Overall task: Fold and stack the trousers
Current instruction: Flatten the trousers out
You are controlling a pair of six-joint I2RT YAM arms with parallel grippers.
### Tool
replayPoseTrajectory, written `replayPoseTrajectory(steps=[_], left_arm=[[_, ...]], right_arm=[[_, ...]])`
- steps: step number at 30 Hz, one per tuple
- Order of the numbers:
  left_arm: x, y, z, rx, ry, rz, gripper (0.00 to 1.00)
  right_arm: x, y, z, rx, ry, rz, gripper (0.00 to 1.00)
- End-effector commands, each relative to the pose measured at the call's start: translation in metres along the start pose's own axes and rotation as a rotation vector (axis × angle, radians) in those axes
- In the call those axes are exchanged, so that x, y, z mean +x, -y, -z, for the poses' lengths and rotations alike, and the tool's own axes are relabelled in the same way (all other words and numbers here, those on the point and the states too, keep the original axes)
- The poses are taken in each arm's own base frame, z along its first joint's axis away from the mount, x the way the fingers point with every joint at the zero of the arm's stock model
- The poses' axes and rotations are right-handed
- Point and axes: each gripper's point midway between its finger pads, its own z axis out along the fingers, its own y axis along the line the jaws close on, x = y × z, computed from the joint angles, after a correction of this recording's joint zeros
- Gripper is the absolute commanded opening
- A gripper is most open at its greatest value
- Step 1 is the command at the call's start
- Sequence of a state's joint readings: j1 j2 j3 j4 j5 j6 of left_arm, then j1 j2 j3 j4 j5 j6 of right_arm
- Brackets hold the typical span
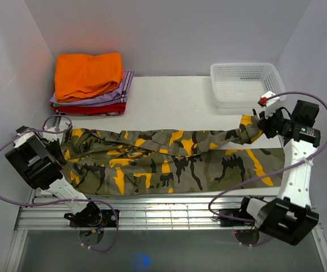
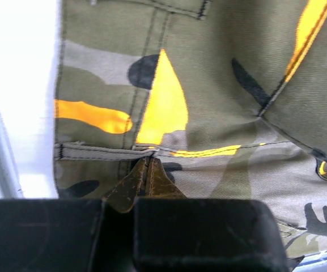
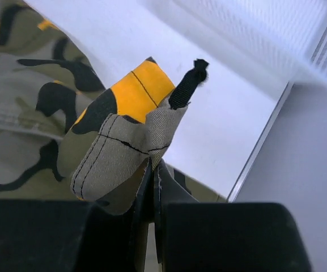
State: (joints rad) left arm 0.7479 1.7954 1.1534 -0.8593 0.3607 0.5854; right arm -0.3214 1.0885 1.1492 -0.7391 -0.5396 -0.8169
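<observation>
Top view: trousers [image 1: 163,161] lie lengthwise across table [image 1: 174,96] front, btwn both arms. L gripper [image 1: 63,148] at their left end, R gripper [image 1: 258,123] at right end, one leg lifted there. White basket [image 1: 243,85] just behind R gripper. Orange garment [image 1: 88,73] on lilac/red stack [image 1: 92,105] back-left, apart from trousers.
L wrist: jaws pinched tight on seamed cloth edge.
R wrist: jaws pinched tight on hem corner, basket blurred behind.

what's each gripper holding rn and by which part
Both hold the trousers: the left gripper pinches an edge at their left end, the right gripper a corner at their right end.
</observation>
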Motion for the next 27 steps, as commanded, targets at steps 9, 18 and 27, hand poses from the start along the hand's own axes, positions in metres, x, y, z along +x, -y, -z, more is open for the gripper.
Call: replayPoseTrajectory(steps=[9, 18, 27], left_arm=[[-0.025, -0.017, 0.016, -0.04, 0.1, -0.016, 0.0], [-0.074, 0.06, 0.089, 0.197, 0.383, -0.352, 0.46], [-0.084, 0.177, 0.109, 0.32, 0.466, -0.802, 0.59]], right_arm=[[0.144, 0.099, 0.011, 0.033, -0.17, -0.351, 0.44], [0.098, 0.067, 0.029, -0.156, -0.106, -0.022, 0.92], [0.102, -0.038, -0.009, -0.349, -0.144, 0.413, 0.91]])
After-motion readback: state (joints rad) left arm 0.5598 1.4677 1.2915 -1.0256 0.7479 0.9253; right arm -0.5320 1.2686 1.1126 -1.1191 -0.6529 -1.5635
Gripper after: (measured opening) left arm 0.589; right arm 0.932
